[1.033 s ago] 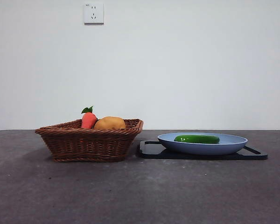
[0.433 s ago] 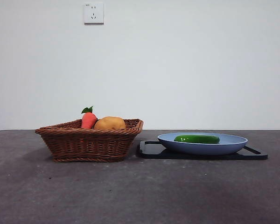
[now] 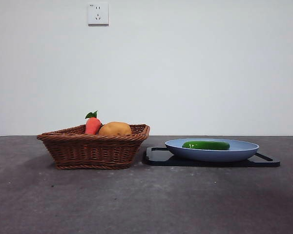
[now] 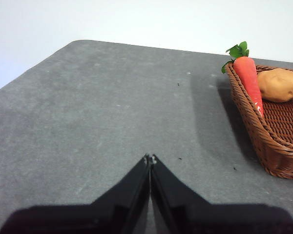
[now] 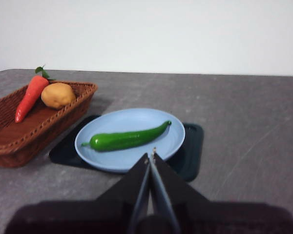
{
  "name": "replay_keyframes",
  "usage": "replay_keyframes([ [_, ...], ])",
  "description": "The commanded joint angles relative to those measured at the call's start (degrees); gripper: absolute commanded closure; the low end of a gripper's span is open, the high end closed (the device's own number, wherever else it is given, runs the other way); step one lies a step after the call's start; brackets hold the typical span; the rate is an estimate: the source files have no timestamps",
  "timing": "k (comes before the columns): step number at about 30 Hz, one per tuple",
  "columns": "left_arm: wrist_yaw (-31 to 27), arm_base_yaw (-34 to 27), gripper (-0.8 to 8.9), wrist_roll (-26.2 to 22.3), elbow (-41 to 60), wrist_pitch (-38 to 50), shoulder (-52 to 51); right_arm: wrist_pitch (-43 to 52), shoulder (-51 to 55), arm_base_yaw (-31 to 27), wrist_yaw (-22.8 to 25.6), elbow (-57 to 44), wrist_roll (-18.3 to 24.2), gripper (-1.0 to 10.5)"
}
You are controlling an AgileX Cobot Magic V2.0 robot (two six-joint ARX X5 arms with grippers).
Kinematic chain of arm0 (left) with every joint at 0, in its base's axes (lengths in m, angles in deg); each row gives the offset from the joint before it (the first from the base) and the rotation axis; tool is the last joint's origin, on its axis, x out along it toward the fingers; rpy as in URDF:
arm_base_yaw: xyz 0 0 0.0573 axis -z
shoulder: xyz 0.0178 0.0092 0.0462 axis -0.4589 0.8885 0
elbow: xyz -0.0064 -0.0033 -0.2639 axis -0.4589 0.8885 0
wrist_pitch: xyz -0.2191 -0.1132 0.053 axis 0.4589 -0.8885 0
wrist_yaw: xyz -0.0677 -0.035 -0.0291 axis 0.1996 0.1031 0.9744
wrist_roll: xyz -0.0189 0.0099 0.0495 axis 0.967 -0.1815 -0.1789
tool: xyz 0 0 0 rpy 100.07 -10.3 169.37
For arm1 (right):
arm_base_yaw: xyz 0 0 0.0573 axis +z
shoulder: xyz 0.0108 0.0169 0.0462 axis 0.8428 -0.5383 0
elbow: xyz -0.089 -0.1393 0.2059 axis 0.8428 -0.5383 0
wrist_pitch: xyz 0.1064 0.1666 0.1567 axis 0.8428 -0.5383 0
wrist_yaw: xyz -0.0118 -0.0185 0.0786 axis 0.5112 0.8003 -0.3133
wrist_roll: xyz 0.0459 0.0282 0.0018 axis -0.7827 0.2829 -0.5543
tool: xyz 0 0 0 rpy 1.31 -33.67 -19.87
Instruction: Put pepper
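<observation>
Where the low front camera looks across the gray table [image 3: 146,204], a brown woven basket [image 3: 95,151] sits on the left. A red-orange carrot [image 3: 93,125] with green leaves and a tan potato [image 3: 115,128] poke up over its rim, side by side. Just beside the basket, on the right, a black tray [image 3: 158,156] lies flat, and a blue plate [image 3: 234,152] sits on it. The green pepper [image 3: 205,145] lies flat on the plate. No arm shows in this view.

From the left wrist camera, the left gripper [image 4: 150,158] hangs over bare table, its two black jaws pressed together at the tips and holding nothing. The basket [image 4: 283,146] sits off to one side, well apart from it, with the carrot [image 4: 248,80] leaning on the rim and the potato [image 4: 280,84] touching it.

From the right wrist camera, the right gripper [image 5: 151,155] is also pressed together and holds nothing. It hangs well short of the blue plate [image 5: 112,163], on its near side. The pepper [image 5: 124,138] lies across the middle of the plate, apart from the jaws. The black tray [image 5: 191,151] shows under the plate, and the basket [image 5: 19,141] sits next to it.
</observation>
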State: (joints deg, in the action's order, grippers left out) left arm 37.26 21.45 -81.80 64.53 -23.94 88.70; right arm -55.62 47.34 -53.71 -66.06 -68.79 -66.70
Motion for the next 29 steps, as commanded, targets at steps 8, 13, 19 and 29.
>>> replay_keyframes([
  [8,0.2,-0.2,8.06,0.2,0.1,0.0,-0.2,-2.5,3.9,0.0,0.2,-3.7,-2.4,9.4],
  [13,0.2,-0.2,8.06,0.2,0.1,0.0,-0.2,-4.4,3.9,0.0,0.2,-3.7,-2.4,9.4],
  [19,0.2,-0.2,8.06,0.2,0.1,0.0,-0.2,-8.4,3.9,0.0,0.2,-3.7,-2.4,9.4],
  [29,0.2,-0.2,8.06,0.2,0.1,0.0,-0.2,-8.5,3.9,0.0,0.2,-3.7,-2.4,9.4],
])
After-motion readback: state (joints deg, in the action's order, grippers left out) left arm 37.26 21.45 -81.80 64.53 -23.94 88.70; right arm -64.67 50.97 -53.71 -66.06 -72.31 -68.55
